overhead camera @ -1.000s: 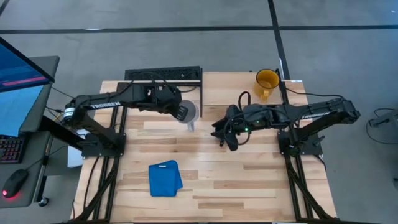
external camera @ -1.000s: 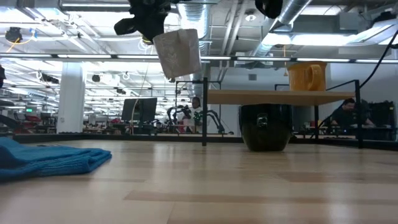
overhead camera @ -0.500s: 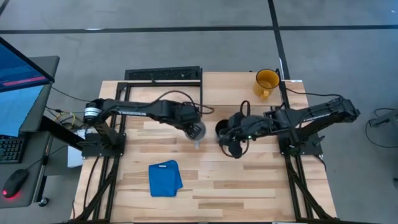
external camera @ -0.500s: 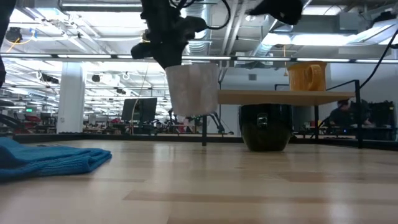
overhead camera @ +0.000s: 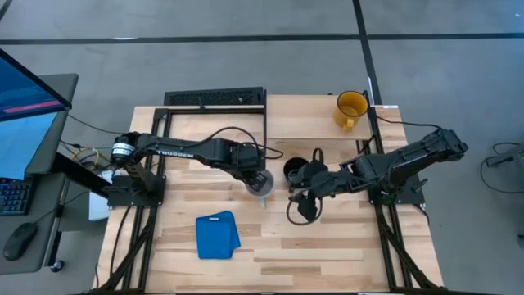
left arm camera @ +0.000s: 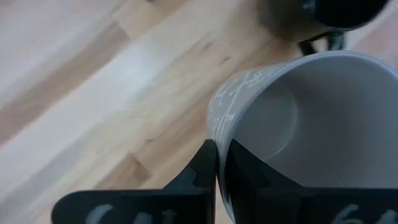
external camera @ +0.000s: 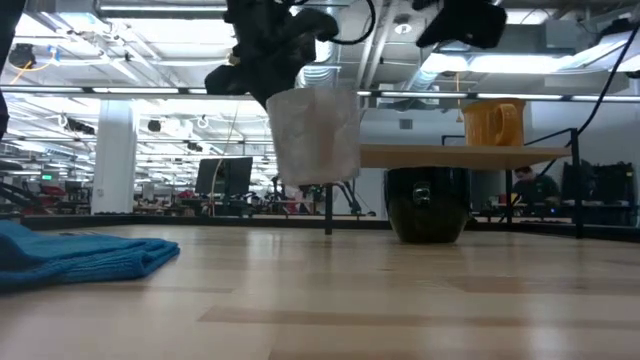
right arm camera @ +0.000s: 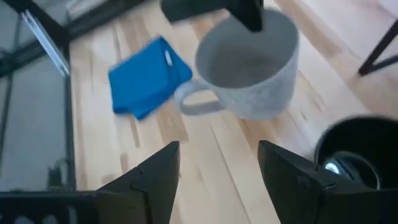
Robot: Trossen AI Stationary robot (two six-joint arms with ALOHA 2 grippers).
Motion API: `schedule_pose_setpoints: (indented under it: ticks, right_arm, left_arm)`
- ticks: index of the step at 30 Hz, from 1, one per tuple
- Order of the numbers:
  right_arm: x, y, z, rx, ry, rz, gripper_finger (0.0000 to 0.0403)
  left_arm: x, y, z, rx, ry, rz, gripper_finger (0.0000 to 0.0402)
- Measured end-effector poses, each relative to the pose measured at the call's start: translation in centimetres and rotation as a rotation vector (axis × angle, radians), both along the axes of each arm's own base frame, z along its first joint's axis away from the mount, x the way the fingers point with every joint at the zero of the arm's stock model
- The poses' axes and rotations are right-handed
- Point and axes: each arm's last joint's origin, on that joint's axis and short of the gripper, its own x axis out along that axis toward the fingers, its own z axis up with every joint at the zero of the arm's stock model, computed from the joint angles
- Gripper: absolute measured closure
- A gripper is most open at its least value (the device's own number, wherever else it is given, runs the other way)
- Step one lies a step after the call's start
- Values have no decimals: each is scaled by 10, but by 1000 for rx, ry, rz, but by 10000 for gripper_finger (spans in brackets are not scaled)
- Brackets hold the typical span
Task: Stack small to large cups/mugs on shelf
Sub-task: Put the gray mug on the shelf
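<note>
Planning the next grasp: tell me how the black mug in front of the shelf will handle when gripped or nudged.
The black mug looks glossy, so the jaws may slip on its wall. It is squat and upright, probably sliding rather than tipping. It sits in front of the shelf, so lifting room seems ample.

My own left arm covers part of the grey-white mug (overhead camera: 261, 182) from above — my right arm covers part of the black mug.
</note>
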Motion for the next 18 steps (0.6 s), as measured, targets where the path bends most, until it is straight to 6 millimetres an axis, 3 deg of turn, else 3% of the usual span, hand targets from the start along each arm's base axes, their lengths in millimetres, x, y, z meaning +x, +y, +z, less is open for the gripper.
schedule_pose_setpoints:
  ticks: [14,18]
  right_arm:
    - [-14,5,-13,-70,173,51,163]
    - [-15,4,-13,-79,186,48,163]
  left_arm:
    - [6,-37,4,-57,-116,119,399]
    - [12,-44,-7,-55,-109,166,399]
